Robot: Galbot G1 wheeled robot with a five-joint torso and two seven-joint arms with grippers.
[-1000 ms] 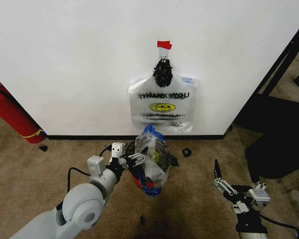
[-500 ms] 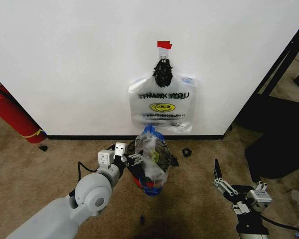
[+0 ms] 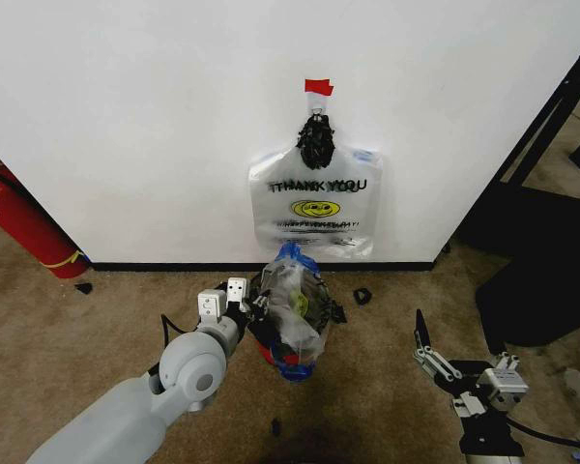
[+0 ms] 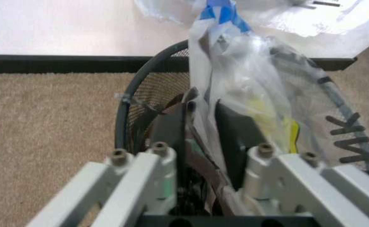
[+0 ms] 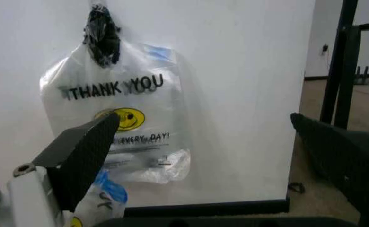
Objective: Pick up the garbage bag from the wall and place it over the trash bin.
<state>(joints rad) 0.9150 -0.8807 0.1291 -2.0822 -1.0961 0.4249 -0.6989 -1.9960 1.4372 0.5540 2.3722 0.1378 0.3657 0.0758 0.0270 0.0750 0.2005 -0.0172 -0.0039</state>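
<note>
Garbage bag (image 3: 292,307) — crumpled, translucent, blue-patched — over trash bin (image 4: 148,106), left gripper (image 4: 201,124) fingers clamped on it.

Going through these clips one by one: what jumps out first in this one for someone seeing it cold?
First the bunch of "THANK YOU" smiley bags hanging on the white wall under a red tape strip. Below it, on the carpet, the left gripper is pinched on the garbage bag, crumpled over the trash bin. The right gripper waits open, low on the robot's right, and a red fire extinguisher leans far left.
</note>
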